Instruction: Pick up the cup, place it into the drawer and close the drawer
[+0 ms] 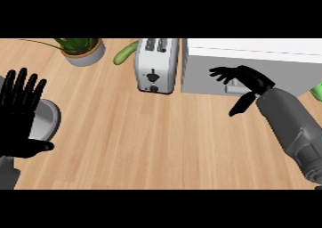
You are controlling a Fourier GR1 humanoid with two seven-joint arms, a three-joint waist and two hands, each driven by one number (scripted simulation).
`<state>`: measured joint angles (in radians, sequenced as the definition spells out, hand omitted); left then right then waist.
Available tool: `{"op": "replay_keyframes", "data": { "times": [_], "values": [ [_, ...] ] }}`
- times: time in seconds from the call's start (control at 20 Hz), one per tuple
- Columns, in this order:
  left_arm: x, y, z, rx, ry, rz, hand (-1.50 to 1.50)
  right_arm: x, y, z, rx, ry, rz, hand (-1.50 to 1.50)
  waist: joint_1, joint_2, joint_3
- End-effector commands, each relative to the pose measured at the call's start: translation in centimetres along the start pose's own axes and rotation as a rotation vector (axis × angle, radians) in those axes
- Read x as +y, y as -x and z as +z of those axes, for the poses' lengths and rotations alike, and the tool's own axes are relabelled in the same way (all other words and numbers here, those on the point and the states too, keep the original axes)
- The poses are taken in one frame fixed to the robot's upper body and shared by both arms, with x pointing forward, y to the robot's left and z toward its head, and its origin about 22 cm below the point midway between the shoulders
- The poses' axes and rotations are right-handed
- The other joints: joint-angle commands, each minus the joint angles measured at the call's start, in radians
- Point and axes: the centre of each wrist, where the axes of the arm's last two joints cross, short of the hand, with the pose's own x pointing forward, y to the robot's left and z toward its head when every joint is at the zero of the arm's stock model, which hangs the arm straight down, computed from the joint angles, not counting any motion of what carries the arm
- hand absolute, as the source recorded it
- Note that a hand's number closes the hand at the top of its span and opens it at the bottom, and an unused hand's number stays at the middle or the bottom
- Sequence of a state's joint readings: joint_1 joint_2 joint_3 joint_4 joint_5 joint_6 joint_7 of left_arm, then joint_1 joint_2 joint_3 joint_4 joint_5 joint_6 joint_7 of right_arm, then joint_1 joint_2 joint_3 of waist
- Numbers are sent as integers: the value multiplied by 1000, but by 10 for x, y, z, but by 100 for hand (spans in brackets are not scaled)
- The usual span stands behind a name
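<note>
A white drawer unit (268,67) stands at the back right of the counter, and none of its inside shows. My right hand (247,80) is in front of its grey face, fingers spread and relaxed, thumb pointing down, holding nothing. At the right edge a bright green thing (320,91), cut off by the frame, may be the cup; it lies just right of my right forearm. My left hand (18,116) rests open at the far left, fingers up.
A silver toaster (155,64) stands just left of the drawer unit. Behind it on the left lie a green cucumber (126,52) and a potted plant (82,50). A grey round plate (50,118) sits under my left hand.
</note>
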<state>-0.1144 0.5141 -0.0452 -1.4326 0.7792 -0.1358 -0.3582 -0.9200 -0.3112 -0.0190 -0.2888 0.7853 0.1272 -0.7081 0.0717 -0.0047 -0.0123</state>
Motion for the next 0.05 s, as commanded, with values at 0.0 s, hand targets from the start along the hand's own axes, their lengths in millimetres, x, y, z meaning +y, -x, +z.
{"op": "replay_keyframes", "data": {
  "times": [0.0],
  "values": [
    [-7,3,0,-2,16,-8,-150,-30,6,9,157,103,19,-150,20,42,16]
  ]
}}
